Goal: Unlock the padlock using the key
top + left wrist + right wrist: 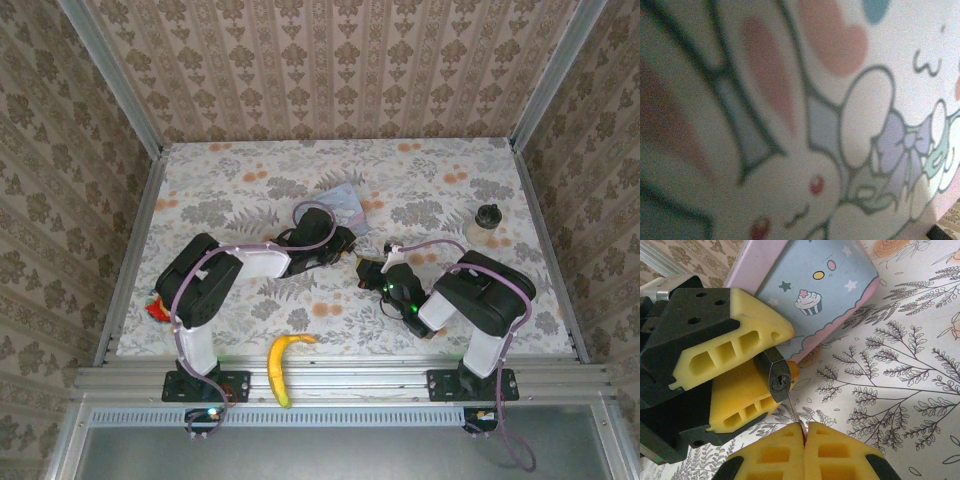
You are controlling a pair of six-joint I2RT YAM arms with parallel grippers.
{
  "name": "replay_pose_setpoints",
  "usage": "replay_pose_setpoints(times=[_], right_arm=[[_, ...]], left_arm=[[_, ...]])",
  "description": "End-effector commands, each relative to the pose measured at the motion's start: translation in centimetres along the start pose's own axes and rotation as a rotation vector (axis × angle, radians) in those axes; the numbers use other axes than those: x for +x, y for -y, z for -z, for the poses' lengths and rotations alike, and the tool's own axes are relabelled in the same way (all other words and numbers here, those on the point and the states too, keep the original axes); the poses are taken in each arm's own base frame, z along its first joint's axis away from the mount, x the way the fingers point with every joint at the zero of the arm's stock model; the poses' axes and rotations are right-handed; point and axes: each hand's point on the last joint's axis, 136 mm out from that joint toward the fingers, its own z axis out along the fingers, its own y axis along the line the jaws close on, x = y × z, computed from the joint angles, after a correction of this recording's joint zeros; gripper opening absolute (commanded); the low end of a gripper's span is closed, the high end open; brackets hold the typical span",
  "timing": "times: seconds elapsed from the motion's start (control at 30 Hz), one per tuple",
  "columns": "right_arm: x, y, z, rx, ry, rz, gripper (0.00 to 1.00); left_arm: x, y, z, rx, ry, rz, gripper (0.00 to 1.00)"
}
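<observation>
Near the middle of the desk [250,170], just beside the pale blue tin [830,285], the left pincer [791,352] grips the small dark padlock [775,371] between its yellow fingers. The right pincer [805,429] is pressed together on the thin key [793,407]. The key's tip meets the keyhole; how deep it goes, I cannot tell.

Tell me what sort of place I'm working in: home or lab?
Probably a staged robot test cell, not a real room: wallpapered panels stand in bare aluminium framing, a floral tabletop spans wall to wall, and the left arm and right arm are bolted to a metal rail at its near edge.
</observation>
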Motion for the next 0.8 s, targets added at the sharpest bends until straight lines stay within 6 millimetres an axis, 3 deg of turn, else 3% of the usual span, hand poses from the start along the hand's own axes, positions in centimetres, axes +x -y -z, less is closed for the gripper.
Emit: replay_pose_setpoints(times=[0.0, 0.77], right_arm=[[-1.5, -1.0, -0.3, -0.028, 0.054, 0.009, 0.0], [-2.6, -1.4, 0.0, -0.043, 0.078, 0.007, 0.0]], left_arm=[[3.2, -4.9, -0.8, -0.141, -0.152, 0.14, 0.0], [3.4, -5.1, -1.0, -0.142, -0.158, 0.143, 0.0]])
